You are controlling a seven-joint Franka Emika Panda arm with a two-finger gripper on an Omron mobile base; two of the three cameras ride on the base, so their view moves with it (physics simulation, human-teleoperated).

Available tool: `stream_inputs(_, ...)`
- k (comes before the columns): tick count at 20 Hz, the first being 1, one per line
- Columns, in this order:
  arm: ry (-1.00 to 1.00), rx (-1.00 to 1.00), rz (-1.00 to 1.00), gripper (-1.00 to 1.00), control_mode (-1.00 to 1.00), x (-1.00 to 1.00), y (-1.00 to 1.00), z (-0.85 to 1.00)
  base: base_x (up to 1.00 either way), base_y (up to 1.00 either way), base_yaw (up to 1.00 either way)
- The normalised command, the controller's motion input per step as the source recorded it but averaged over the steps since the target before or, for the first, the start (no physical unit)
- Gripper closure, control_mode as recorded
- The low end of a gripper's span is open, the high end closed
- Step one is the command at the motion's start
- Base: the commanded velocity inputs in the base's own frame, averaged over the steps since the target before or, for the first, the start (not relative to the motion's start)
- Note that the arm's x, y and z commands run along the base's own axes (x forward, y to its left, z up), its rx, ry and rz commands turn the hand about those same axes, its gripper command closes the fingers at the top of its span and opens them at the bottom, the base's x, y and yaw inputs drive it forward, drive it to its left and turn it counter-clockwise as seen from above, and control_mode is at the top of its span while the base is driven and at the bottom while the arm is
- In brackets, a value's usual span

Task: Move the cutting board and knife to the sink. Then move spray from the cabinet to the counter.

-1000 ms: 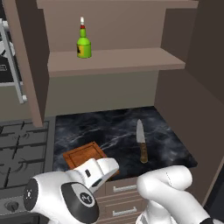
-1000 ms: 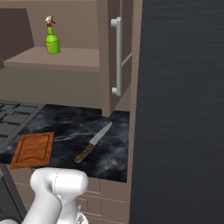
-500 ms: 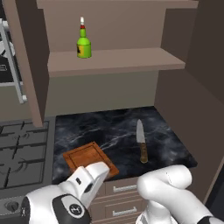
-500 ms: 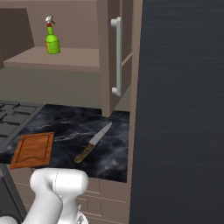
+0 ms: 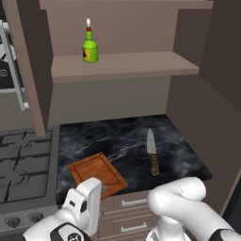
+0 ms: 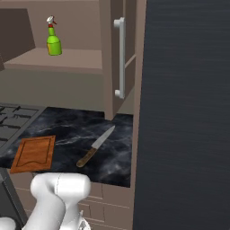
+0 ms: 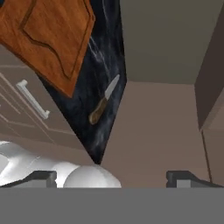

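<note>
The reddish-brown cutting board point(image 5: 96, 174) point(image 6: 33, 153) point(image 7: 48, 39) lies flat at the front left of the black marble counter point(image 5: 122, 134) point(image 6: 72, 128). To its right lies the knife point(image 5: 152, 153) point(image 6: 95, 146) point(image 7: 104, 105), apart from the board, its wooden handle toward the counter's front. The green spray point(image 5: 90, 47) point(image 6: 53, 41) stands upright on the brown cabinet shelf point(image 5: 132, 66) point(image 6: 67, 58). My gripper point(image 7: 113, 178) is open and holds nothing. It hangs low before the counter's front edge, short of the board. The sink is out of view.
A gas stove point(image 5: 23, 164) point(image 6: 13, 117) adjoins the counter on the left. Brown drawers with silver handles point(image 5: 134, 202) point(image 7: 33, 100) sit under the counter. The open cabinet door point(image 6: 119, 58) hangs over the counter's right end, beside a tall dark panel point(image 6: 184, 112).
My hand has sunk lower in the left base view, toward the drawers. The jaws stay open. Board, knife and spray have not moved.
</note>
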Motion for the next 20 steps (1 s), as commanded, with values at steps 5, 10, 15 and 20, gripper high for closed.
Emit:
stream_inputs(5,0.00,-0.12,0.11,-1.00,-1.00,0.17,0.02,-0.23,0.00,0.00,0.00)
stream_inputs(10,0.00,-0.05,0.11,-1.00,-1.00,0.21,0.00,-0.24,0.00,0.00,0.00)
stream_inputs(15,0.00,0.00,0.09,-1.00,-1.00,0.27,0.00,-0.23,0.00,0.00,0.00)
stream_inputs(20,0.01,0.00,0.05,-1.00,-1.00,0.27,0.00,-0.24,0.00,0.00,0.00)
